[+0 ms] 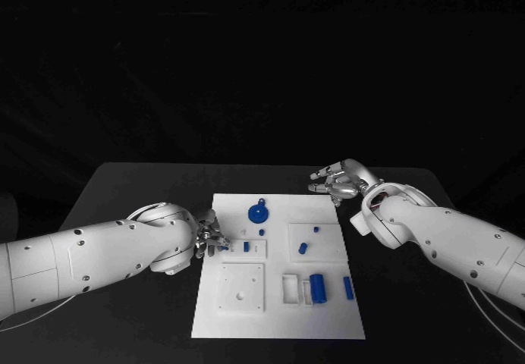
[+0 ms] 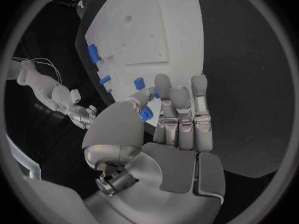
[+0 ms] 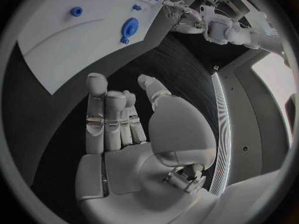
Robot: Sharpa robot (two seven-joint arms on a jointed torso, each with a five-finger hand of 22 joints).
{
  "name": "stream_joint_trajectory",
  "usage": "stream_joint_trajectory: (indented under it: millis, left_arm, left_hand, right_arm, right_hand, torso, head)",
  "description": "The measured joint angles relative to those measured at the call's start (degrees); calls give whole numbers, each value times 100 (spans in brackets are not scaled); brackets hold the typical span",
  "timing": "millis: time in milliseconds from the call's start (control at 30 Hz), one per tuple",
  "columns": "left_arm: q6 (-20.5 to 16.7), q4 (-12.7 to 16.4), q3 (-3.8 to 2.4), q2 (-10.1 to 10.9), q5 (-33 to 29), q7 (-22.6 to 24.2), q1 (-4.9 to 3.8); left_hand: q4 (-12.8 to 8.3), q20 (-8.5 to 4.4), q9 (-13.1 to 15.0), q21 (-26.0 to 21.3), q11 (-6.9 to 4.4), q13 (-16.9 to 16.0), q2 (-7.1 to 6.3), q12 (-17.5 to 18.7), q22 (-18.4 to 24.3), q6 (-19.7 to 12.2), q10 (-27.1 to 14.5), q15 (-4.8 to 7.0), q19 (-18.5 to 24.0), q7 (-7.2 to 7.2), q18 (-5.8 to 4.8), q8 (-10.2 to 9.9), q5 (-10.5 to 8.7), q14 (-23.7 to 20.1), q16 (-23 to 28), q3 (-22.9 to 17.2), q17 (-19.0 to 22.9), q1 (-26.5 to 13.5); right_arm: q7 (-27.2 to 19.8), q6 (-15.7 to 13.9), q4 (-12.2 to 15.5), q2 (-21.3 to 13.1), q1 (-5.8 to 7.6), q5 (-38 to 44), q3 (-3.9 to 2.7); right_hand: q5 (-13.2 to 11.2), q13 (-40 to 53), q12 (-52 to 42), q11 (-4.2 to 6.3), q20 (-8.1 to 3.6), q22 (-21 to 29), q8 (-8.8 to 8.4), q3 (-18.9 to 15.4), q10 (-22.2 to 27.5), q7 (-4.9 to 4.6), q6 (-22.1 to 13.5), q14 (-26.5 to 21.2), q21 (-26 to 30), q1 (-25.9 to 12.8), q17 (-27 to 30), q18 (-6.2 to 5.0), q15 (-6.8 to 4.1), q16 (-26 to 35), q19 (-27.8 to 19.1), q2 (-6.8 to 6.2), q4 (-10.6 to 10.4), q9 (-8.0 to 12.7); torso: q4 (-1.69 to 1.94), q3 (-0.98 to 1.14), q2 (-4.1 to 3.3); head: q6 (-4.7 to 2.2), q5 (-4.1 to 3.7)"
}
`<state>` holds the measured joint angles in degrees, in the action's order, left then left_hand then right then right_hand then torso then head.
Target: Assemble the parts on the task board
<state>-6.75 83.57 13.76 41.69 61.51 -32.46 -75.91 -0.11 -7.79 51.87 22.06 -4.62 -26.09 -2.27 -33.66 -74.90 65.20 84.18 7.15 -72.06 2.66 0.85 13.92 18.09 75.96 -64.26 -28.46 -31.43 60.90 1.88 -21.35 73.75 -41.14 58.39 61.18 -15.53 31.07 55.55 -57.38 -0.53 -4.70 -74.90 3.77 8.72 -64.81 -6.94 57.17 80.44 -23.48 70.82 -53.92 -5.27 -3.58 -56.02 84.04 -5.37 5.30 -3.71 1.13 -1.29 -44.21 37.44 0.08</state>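
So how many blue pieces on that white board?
7: a round one at the far edge, four small ones mid-board, two long ones in front. Another may hide by the left hand.

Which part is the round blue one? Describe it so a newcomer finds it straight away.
Start at the white task board in the middle of the black table. Go to its far edge, between the two hands; the round blue part lies there. It is a disc with a hole in it, while the other blue pieces are small blocks or bars.
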Motion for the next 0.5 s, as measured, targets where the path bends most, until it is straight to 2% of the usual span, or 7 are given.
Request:
stream_joint_trajectory:
  millis: [500]
  left_arm:
    - [-170,7,0,-108,212,3,83]
  left_hand:
    - [-15,0,-44,0,12,-12,1,0,-4,46,9,1,0,-27,0,-66,-187,41,41,-14,-13,63]
  right_arm:
    - [-2,0,2,-11,-9,-9,0]
  right_hand:
    - [0,0,0,0,0,0,0,0,0,1,1,0,0,0,0,0,0,0,0,0,0,0]
  torso:
    - [-7,6,-10]
  head:
    - [15,-12]
